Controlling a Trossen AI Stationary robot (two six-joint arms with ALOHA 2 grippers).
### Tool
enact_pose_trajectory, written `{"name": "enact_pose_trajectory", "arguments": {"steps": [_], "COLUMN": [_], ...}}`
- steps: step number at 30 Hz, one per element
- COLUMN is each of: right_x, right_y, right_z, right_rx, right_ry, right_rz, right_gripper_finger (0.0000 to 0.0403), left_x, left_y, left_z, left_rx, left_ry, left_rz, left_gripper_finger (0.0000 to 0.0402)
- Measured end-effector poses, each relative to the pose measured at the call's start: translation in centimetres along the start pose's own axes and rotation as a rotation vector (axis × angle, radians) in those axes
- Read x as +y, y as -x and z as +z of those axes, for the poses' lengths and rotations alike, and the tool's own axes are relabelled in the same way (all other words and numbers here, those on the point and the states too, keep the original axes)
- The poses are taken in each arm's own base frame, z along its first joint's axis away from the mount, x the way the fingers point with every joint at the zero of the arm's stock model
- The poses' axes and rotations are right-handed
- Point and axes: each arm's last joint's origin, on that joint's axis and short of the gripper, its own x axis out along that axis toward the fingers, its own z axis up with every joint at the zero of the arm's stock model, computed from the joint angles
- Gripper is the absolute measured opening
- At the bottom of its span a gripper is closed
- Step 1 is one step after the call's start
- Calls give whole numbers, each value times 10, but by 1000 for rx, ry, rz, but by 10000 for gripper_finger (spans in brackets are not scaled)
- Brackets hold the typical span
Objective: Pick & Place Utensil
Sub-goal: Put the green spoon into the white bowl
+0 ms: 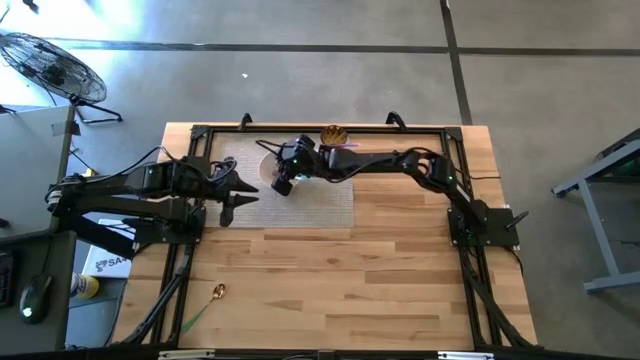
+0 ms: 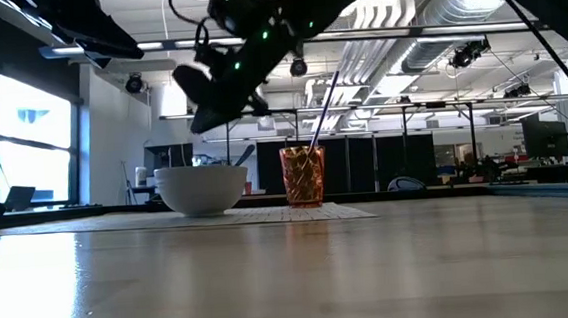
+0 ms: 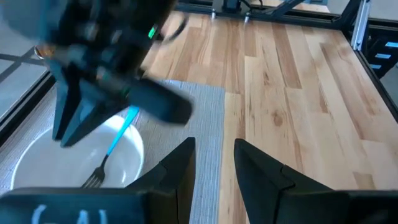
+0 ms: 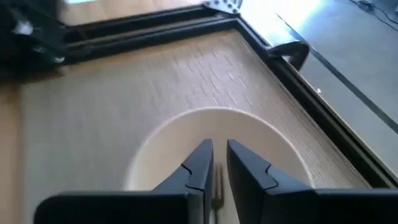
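A fork with a blue handle rests tines-down in a white bowl standing on a grey placemat. My right gripper reaches in from the table's right, hovers above the bowl and is nearly shut and empty. In the right wrist view the bowl lies under the gripper. My left gripper is open, just left of the bowl over the placemat. An amber cup behind the bowl holds another utensil. My right gripper holds nothing between its two fingers, coming from above and slanting down. The fork rests below the fingers, tilted, with its tines inside the bowl.
A gold spoon with a green handle lies on the bare wood near the table's near left corner. A black frame runs along the table's far edge and sides. Bare wooden tabletop stretches across the near half.
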Motion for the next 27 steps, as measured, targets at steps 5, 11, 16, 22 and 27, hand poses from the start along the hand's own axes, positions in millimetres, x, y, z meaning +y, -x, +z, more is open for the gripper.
{"name": "enact_pose_trajectory", "arguments": {"steps": [5,11,16,22,27], "right_x": [27,71,118,159,176], "right_y": [32,61,78,98,109], "right_z": [2,-26,-54,-93,-117], "right_rx": [96,320,359,374,396], "right_ry": [124,238,278,340,342], "right_rz": [-39,-11,32,36,37], "right_gripper_finger": [24,3,4,2,6], "left_x": [0,0,0,-1,-1], "left_y": [0,0,0,-1,-10], "left_z": [-2,-1,1,1,2], "left_rx": [19,12,-11,-7,12], "left_ry": [0,25,79,146,146], "left_rz": [2,-2,-4,-19,-16], "left_gripper_finger": [108,108,108,108,108]}}
